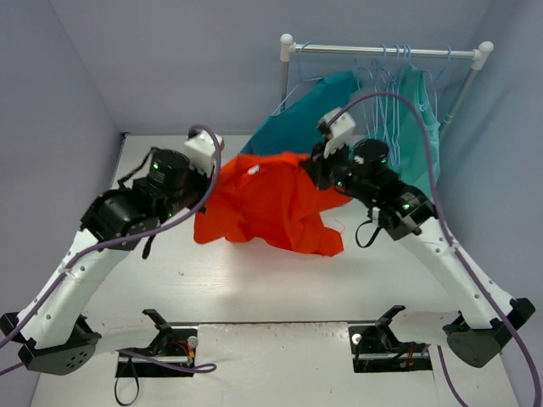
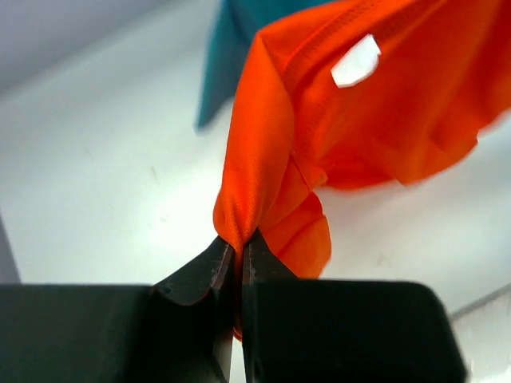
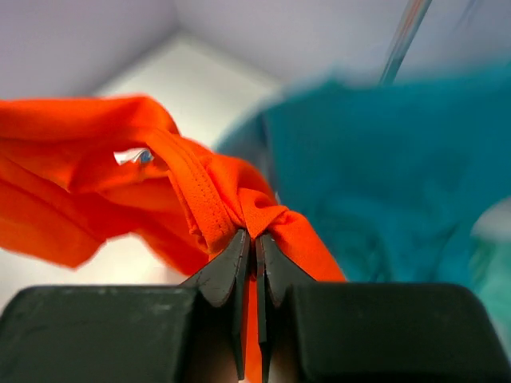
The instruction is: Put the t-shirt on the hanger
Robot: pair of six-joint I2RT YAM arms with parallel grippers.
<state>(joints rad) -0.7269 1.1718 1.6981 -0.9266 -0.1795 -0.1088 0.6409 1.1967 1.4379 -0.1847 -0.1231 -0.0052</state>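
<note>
Both jaw pairs are pinched tight on the t-shirt (image 1: 270, 202): left gripper (image 2: 238, 249) on an edge fold, right gripper (image 3: 257, 249) on the collar band. It's slung between them. The hanger (image 1: 382, 93) is beyond my right jaws on the rail (image 1: 386, 52), not in the shirt yet. I'd say pickup done, threading left.

surface: white table (image 1: 263, 288) | contact: t-shirt (image 1: 263, 208) hem, possibly touching
</note>
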